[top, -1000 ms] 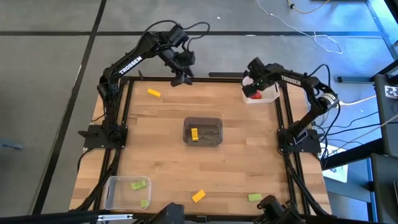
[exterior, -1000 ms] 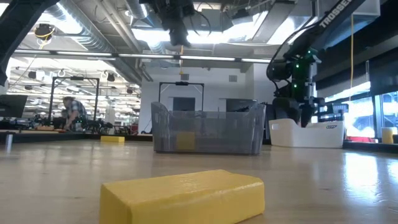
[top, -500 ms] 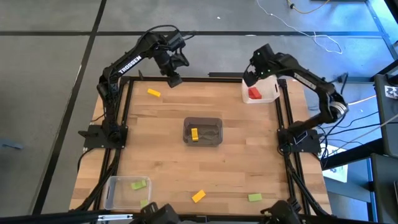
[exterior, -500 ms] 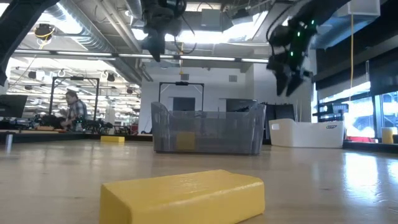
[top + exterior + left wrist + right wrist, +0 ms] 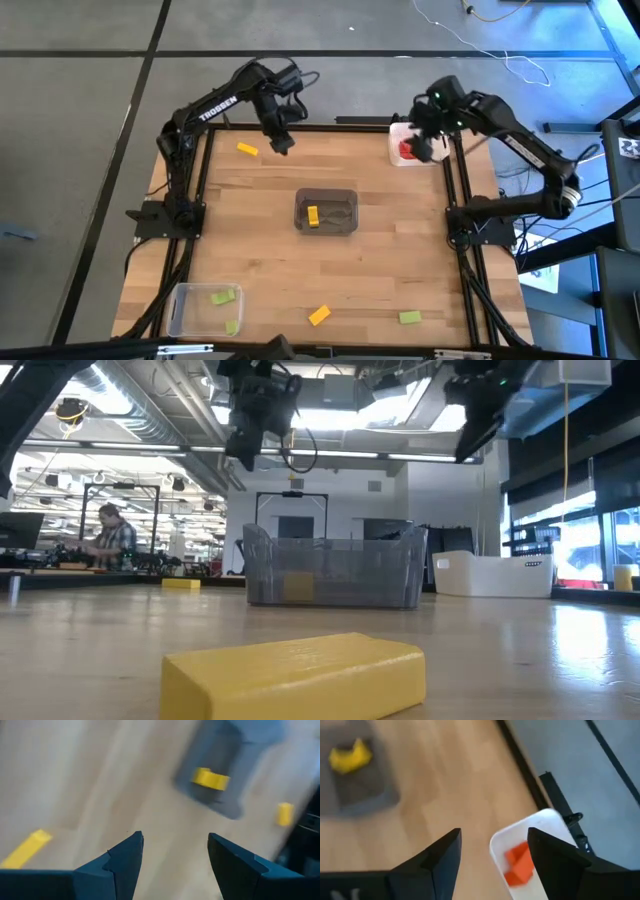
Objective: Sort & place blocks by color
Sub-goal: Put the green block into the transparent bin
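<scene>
Both arms lifted: left gripper [image 5: 282, 146] empty, wide, at 11 o'clock; right gripper [image 5: 424, 152] wide over white bin [image 5: 396, 156] (red block [image 5: 406, 150] inside). Yellow slab block [image 5: 313, 216] in ribbed grey bin [image 5: 340, 226], centre of wooden worktop [image 5: 400, 250].

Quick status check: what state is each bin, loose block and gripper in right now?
Left gripper: open, empty, to the right of the far yellow block.
Right gripper: open, empty, over the white bin.
White bin: holds a red block.
Grey bin: one yellow block inside.
Clear bin: two green blocks.
Near yellow block: loose.
Green block: loose.
</scene>
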Action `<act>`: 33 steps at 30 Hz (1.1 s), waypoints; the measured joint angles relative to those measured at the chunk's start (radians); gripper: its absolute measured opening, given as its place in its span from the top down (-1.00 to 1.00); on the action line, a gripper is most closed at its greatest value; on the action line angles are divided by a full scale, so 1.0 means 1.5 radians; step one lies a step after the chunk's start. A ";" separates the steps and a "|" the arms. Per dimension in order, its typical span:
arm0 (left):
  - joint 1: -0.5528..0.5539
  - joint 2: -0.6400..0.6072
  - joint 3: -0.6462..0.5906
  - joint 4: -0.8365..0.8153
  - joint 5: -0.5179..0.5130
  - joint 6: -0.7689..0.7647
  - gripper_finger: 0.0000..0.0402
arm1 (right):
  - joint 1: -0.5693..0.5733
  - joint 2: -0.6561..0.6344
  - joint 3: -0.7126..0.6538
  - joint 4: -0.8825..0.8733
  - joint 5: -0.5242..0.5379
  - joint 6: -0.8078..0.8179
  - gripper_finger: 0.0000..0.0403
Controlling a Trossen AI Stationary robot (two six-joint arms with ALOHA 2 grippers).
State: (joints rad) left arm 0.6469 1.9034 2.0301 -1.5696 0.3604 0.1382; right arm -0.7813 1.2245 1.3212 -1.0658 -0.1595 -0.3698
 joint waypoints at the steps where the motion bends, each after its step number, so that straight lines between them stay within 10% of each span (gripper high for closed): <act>1: -0.006 0.000 -0.002 0.000 0.024 0.004 -0.07 | 0.010 -0.011 0.000 -0.021 0.000 -0.022 -0.14; 15: -0.157 0.000 -0.002 0.031 0.061 0.001 -0.07 | 0.162 -0.143 -0.001 -0.343 -0.157 -0.055 -0.14; 21: -0.216 -0.004 -0.002 0.032 0.061 0.004 -0.07 | 0.319 -0.192 -0.026 -0.338 -0.284 0.029 -0.14; 33: -0.296 -0.062 -0.003 0.063 0.067 -0.035 -0.07 | 0.661 -0.185 -0.154 -0.170 -0.243 0.369 -0.14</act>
State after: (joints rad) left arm 0.2025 1.8110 2.0263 -1.4754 0.4606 0.0855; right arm 0.2099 0.9464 1.0896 -1.3209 -0.5247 0.1842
